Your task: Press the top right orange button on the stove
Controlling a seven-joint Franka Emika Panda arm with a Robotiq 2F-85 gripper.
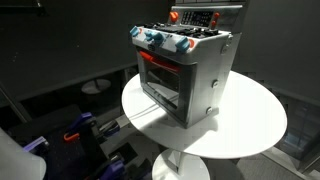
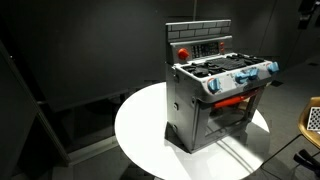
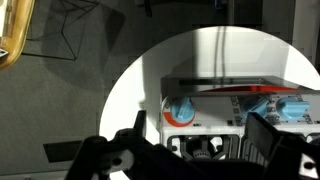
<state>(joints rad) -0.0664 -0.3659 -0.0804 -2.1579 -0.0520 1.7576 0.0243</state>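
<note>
A grey toy stove (image 1: 190, 70) stands on a round white table (image 1: 250, 125) and shows in both exterior views (image 2: 215, 100). Its raised back panel carries a round red-orange button (image 1: 175, 16), which also shows in the exterior view from the stove's other side (image 2: 183, 52). Blue knobs on orange rings line the front edge (image 1: 165, 42). In the wrist view my gripper (image 3: 200, 150) is open and empty, its two dark fingers hanging above the stove top, with three blue knobs (image 3: 182, 110) just beyond them. The button is not seen in the wrist view.
The oven door (image 1: 160, 95) is shut. Purple items (image 1: 80, 130) sit on my dark base beside the table. A yellow object (image 2: 312, 120) stands off the table's side, and also shows in the wrist view (image 3: 12, 35).
</note>
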